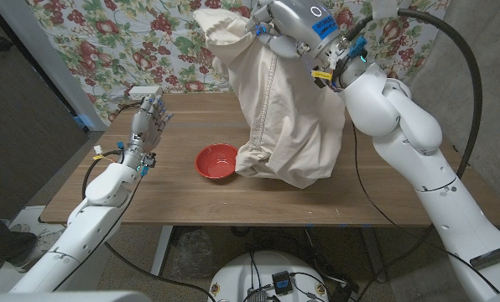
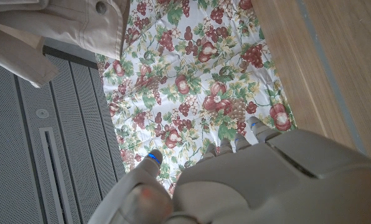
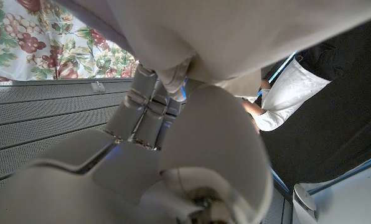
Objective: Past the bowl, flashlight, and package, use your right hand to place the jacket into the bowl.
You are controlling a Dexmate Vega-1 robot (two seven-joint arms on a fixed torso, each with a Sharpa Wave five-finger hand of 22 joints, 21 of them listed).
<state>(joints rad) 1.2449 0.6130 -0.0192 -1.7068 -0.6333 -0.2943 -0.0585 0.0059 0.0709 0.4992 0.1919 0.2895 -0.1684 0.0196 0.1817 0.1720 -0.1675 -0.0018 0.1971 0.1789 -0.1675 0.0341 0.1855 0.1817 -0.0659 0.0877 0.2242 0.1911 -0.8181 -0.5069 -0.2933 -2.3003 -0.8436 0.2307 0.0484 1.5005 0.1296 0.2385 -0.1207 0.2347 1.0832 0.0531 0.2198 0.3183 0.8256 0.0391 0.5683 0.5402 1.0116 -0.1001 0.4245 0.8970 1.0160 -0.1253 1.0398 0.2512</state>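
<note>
A cream jacket (image 1: 275, 101) hangs from my right hand (image 1: 271, 29), which grips its top high above the table's middle. Its lower folds rest on the wood just right of a small red bowl (image 1: 217, 161), touching the bowl's rim. In the right wrist view my right hand (image 3: 167, 124) has the jacket cloth (image 3: 235, 37) bunched in its fingers. My left hand (image 1: 147, 127) points forward, held level at the table's left, fingers apart and holding nothing. The left wrist view looks past my left hand (image 2: 248, 180), and the jacket (image 2: 67, 31) shows beyond it.
The wooden table (image 1: 174, 201) has bare room in front of the bowl and at the left. A floral curtain (image 1: 116, 42) hangs behind. A small white box (image 1: 144, 91) sits at the table's far left corner. A person (image 3: 285, 93) shows in the right wrist view.
</note>
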